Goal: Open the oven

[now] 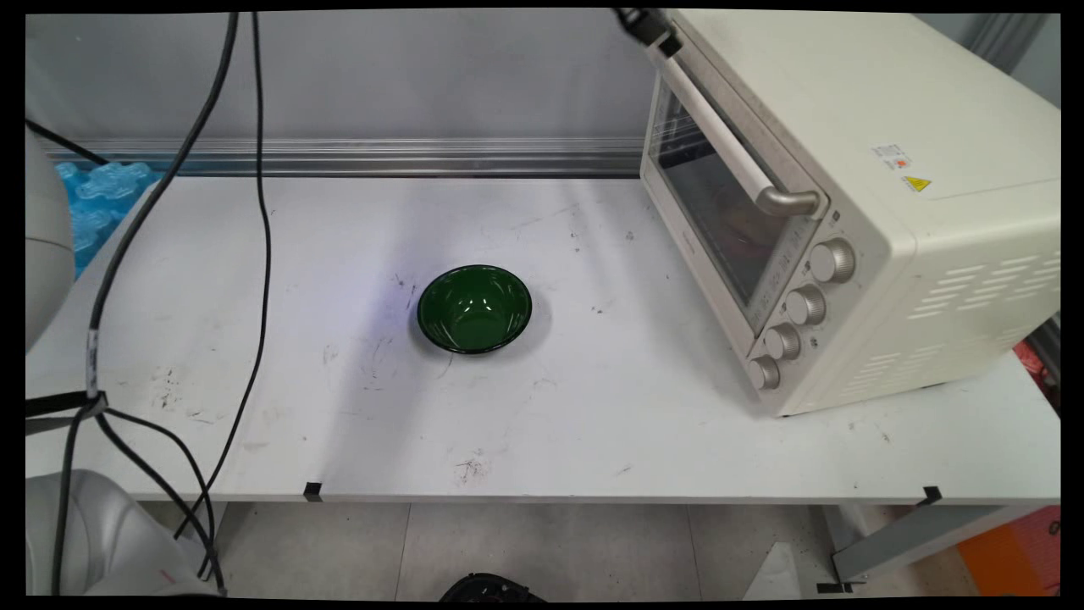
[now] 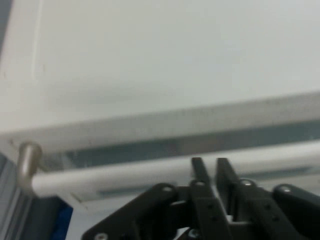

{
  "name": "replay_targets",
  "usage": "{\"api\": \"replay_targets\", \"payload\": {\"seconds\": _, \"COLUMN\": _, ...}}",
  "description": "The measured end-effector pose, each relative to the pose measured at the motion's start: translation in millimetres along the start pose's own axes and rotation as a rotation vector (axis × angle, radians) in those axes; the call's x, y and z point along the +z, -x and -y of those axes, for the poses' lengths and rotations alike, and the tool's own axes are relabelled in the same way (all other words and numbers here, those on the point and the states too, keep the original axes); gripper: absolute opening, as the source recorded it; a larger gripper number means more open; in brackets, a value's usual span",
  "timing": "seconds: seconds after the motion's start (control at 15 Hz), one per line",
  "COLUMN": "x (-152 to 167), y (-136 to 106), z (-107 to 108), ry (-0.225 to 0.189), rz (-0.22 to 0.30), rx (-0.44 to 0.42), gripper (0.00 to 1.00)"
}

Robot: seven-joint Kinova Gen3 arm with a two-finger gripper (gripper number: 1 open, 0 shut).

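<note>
Oven handle (image 2: 125, 175): a pale bar running across the hand view, right at the tips of the gripper (image 2: 210, 162). From where I stand I can't tell whether the tips touch it or sit just in front of it.
Gripper: black, drawn in narrow. Its two fingers (image 2: 200, 172) stand close side by side, with only a thin slit between them and nothing held in that slit.
Gripper from the room: only its black tip (image 1: 648, 25) shows, up high at the far end of the handle (image 1: 720, 140).
Handle post (image 2: 27, 157): a metal stub at the bar's end, well off to one side of the fingers in the hand view.
Oven door (image 1: 711, 212): dark glass just behind the handle, and it looks closed against the body.
Toaster oven (image 1: 889, 127): a cream box, its flat top (image 2: 175, 50) stretching away beyond the handle. A yellow warning sticker (image 1: 916, 183) sits on that top.
Knobs (image 1: 832, 260): four metal dials in a row down the front, past the handle's other end, well away from the gripper.
Green bowl (image 1: 474, 307): upright and empty-looking, far below the hand and well apart from the oven.
Table (image 1: 593, 407): white and scuffed, carrying both oven and bowl.
Cables (image 1: 262, 212): black, hanging loose, farthest from the hand.
</note>
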Motion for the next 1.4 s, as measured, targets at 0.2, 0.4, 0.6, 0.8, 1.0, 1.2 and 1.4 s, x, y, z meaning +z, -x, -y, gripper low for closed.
{"api": "replay_targets", "payload": {"seconds": 0.2, "x": 5.0, "y": -20.9, "z": 0.9, "ry": 0.006, "rz": -0.018, "rx": -0.005, "gripper": 0.0}}
{"api": "replay_targets", "payload": {"seconds": 0.4, "x": 12.4, "y": -32.4, "z": 0.6, "ry": 0.004, "rz": -0.021, "rx": -0.005, "gripper": 0.0}}
{"api": "replay_targets", "payload": {"seconds": 0.6, "x": 21.9, "y": -39.1, "z": -0.7, "ry": -0.001, "rz": -0.013, "rx": -0.007, "gripper": 0.0}}
{"api": "replay_targets", "payload": {"seconds": 0.8, "x": 30.1, "y": -37.7, "z": -3.1, "ry": -0.006, "rz": 0.017, "rx": -0.011, "gripper": 0.0}}
{"api": "replay_targets", "payload": {"seconds": 1.0, "x": 35.6, "y": -34.2, "z": -6.5, "ry": -0.006, "rz": 0.039, "rx": -0.018, "gripper": 0.0}}
{"api": "replay_targets", "payload": {"seconds": 1.2, "x": 41.3, "y": -30.4, "z": -10.8, "ry": -0.001, "rz": 0.053, "rx": -0.031, "gripper": 0.0}}
{"api": "replay_targets", "payload": {"seconds": 1.4, "x": 47.5, "y": -28.7, "z": -15.1, "ry": 0.007, "rz": 0.055, "rx": -0.043, "gripper": 0.0}}
